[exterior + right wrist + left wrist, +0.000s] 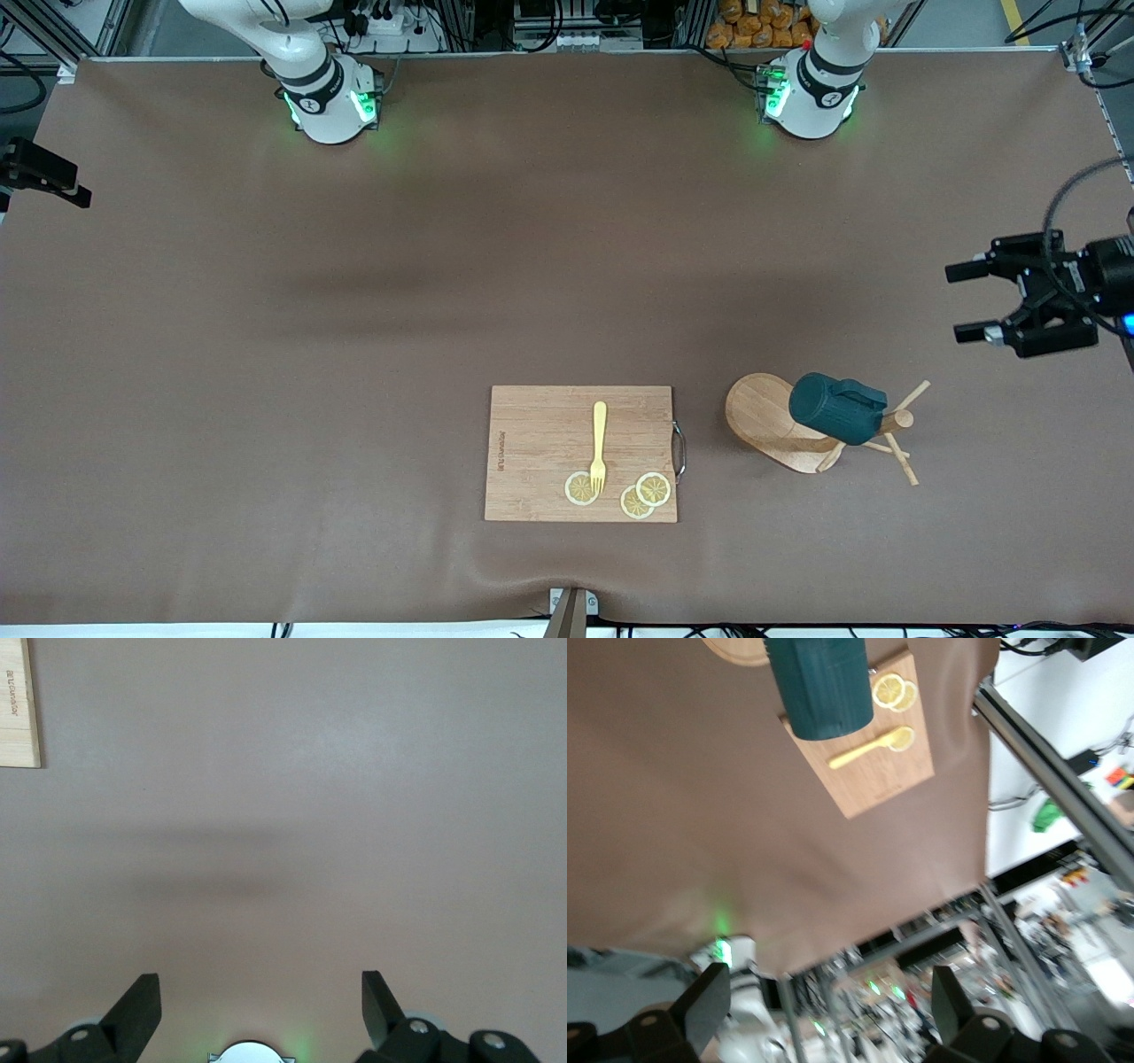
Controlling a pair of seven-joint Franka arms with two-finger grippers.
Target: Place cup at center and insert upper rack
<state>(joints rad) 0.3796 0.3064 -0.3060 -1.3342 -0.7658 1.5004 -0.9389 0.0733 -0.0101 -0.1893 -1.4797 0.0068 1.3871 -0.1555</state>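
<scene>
The cup [837, 408], dark teal and ribbed, hangs on the upper rack [764, 415], a light wooden mug tree with an oval base and thin pegs [904, 456]. It stands beside the cutting board, toward the left arm's end of the table. The left wrist view shows the cup [819, 682] and the rack's base [740, 649]. My left gripper [955, 301] [828, 1001] is open and empty, up in the air over the table edge at the left arm's end, apart from the cup. My right gripper [260, 992] is open and empty over bare table; it shows only partly in the front view.
A rectangular wooden cutting board [580, 452] [877, 771] [18, 700] lies near the table's front-camera edge. On it are a yellow fork [599, 447] and three lemon slices [645, 494]. A brown mat [354, 354] covers the table.
</scene>
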